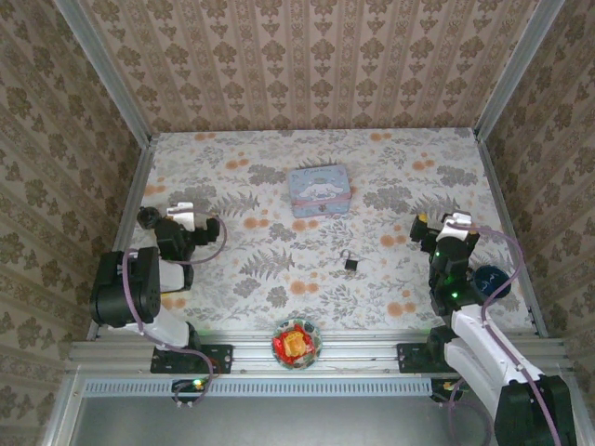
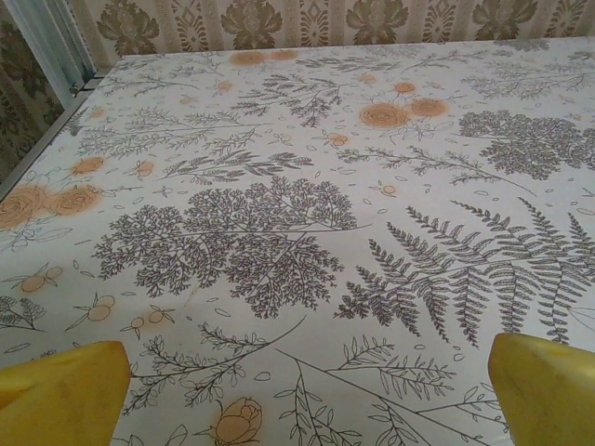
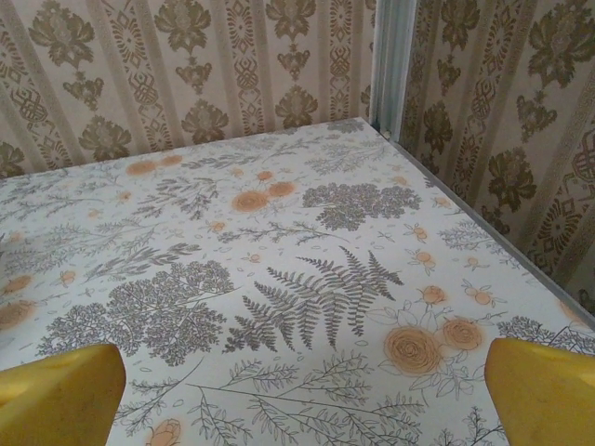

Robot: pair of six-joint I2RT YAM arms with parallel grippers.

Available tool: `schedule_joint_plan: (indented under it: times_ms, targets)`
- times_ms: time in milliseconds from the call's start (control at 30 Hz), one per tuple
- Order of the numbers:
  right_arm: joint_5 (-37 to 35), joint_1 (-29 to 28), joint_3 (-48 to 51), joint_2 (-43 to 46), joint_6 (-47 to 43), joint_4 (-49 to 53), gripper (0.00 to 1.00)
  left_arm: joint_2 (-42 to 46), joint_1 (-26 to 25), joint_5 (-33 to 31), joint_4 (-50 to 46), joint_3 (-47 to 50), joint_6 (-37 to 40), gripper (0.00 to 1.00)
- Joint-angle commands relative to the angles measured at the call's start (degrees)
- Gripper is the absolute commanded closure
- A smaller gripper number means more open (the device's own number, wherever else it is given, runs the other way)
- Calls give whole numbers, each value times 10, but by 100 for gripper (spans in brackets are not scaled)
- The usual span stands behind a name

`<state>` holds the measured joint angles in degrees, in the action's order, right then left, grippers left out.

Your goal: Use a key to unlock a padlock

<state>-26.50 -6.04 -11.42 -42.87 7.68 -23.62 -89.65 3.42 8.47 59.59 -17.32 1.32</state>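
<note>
As its wrist camera looks along the cloth, left gripper (image 2: 297, 401): spread wide, yellow fingertips (image 2: 63, 395) far apart above the floral table (image 1: 232, 153).
Left gripper, place: near the table's left edge, just beside a round black knob (image 1: 147, 216).
Right gripper (image 3: 297, 400): likewise spread wide, yellow fingertips (image 3: 60, 395) far apart, facing the table's far right corner.
Right gripper, place: near the table's right edge.
Padlock (image 1: 350, 261): tiny, black body, thin shackle loop; lies on the table between the two arms, closer to the near edge than the far, well apart from both grippers.
Tin (image 1: 319, 190): pale blue, cartoon print; beyond the padlock, toward the far edge.
Bowl (image 1: 297, 343): red, orange-yellow contents; at the middle of the near edge.
Dark blue round object (image 1: 489, 278): beside the right arm, near the right edge.
</note>
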Motion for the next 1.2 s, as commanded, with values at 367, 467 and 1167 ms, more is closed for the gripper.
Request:
schedule_joint_plan:
  times_ms: [367, 467, 1167]
  targets:
    - [48, 39, 14, -152, 15, -174, 0, 2, -2, 61, -36, -37, 25, 0]
    - [50, 44, 15, -185, 16, -205, 0, 4, -15, -26, -53, -43, 12, 0]
    - [131, 60, -8, -352, -7, -372, 0, 4, -39, -93, -65, -49, 20, 0]
